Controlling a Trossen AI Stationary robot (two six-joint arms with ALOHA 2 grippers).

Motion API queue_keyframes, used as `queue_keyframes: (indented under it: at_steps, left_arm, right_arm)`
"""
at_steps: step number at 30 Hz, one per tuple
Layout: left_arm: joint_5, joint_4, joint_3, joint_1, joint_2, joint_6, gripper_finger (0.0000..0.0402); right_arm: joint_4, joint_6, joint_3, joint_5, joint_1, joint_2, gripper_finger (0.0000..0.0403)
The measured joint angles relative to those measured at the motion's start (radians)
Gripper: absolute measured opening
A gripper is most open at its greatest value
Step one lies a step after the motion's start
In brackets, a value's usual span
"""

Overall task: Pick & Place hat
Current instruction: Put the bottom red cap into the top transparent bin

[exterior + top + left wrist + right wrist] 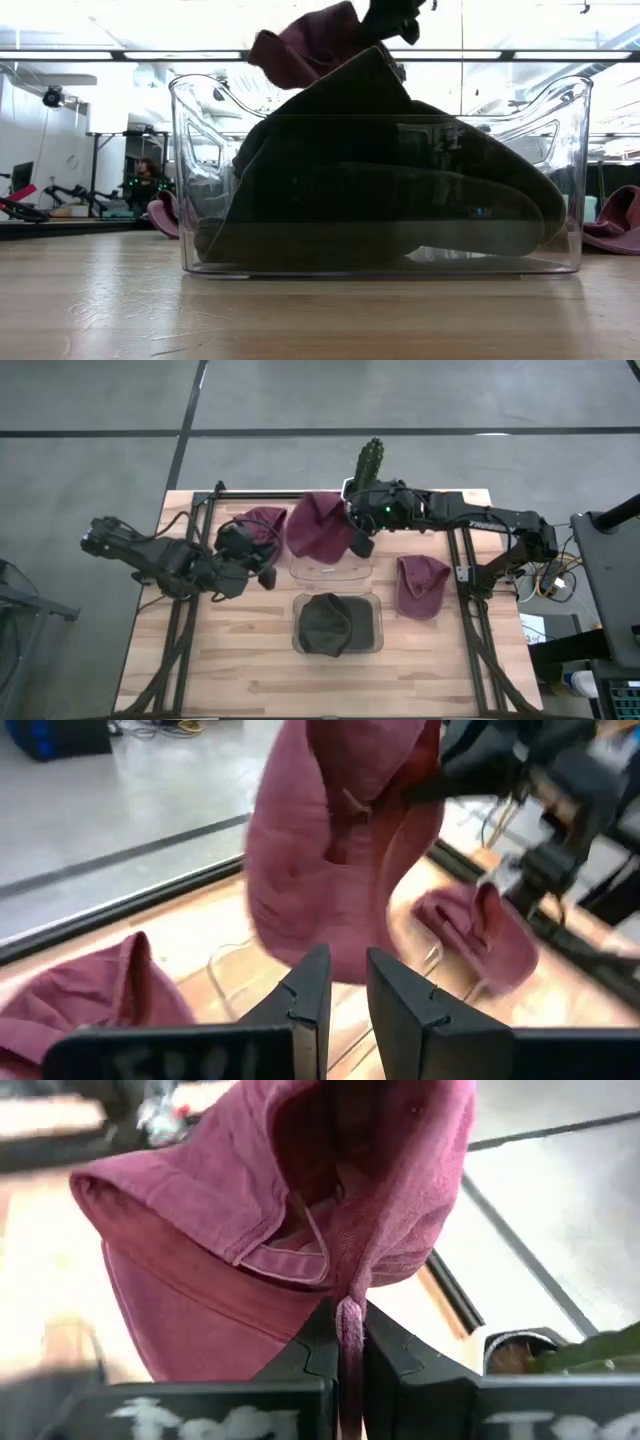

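Note:
A maroon hat (318, 528) (230, 1220) hangs from my right gripper (358, 536) (350, 1342), which is shut on it above the far rim of an empty clear bin (330, 570). The low view shows this hat (305, 48) lifted above the bins. A second clear bin (372, 643) (200, 160), nearer, holds a dark hat (335, 625) (400, 190) lying on its floor. Two more maroon hats lie on the table, one on the left (262, 522) (80, 1000) and one on the right (422, 586) (480, 935). My left gripper (262, 572) (347, 995) hovers near the left hat, open by a narrow gap and touching nothing. My right gripper pinches a thin fold of the maroon hat's fabric edge (350, 1315) between its two fingers, the fingers (362, 544) reaching in from the table's right. The hat is lifted clear and hangs loose and crumpled beside the gripper, toward the table's left.
A potted cactus (370, 460) stands at the table's far edge, just behind the right gripper. Black frame rails (190, 610) (470, 610) run along both sides of the wooden table. Bare wood lies at the near edge in front of the bins.

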Motion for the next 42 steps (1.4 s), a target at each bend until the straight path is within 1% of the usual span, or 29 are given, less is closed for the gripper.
queue_keyframes:
  at_steps: [4, 6, 9, 14, 18, 25, 31, 36, 42]
  left_arm:
    - [0.018, -0.061, 0.000, 0.000, -0.022, 0.058, 0.0060]
    - [0.019, -0.106, 0.000, 0.000, -0.030, 0.058, 0.0060]
    - [0.020, -0.169, 0.000, 0.000, -0.040, 0.052, 0.0060]
    - [0.020, -0.234, 0.000, 0.000, -0.047, 0.029, 0.0060]
    - [0.021, -0.253, 0.000, 0.000, -0.047, 0.029, 0.0060]
    - [0.022, -0.256, -0.031, 0.000, -0.047, 0.030, 0.0060]
    - [0.056, -0.259, -0.070, 0.000, -0.047, 0.005, 0.0060]
    - [0.080, -0.258, -0.092, 0.000, -0.047, 0.004, 0.0060]
    - [0.080, -0.260, -0.118, 0.000, -0.047, -0.003, 0.0060]
  right_arm:
    - [-0.058, -0.128, 0.045, -0.127, -0.032, 0.011, 0.0009]
    - [-0.067, -0.183, 0.061, -0.204, -0.049, 0.021, 0.0009]
    - [-0.089, -0.238, 0.080, -0.281, -0.070, 0.043, 0.0009]
    - [-0.197, -0.304, 0.131, -0.339, -0.113, 0.115, 0.0010]
    - [-0.275, -0.356, 0.199, -0.392, -0.137, 0.204, 0.0011]
    - [-0.446, -0.433, 0.389, -0.403, -0.153, 0.385, 0.0011]
    - [-0.585, -0.464, 0.544, -0.403, -0.162, 0.515, 0.0012]
    - [-0.621, -0.473, 0.604, -0.403, -0.164, 0.579, 0.0012]
    - [-0.629, -0.473, 0.612, -0.403, -0.166, 0.624, 0.0012]
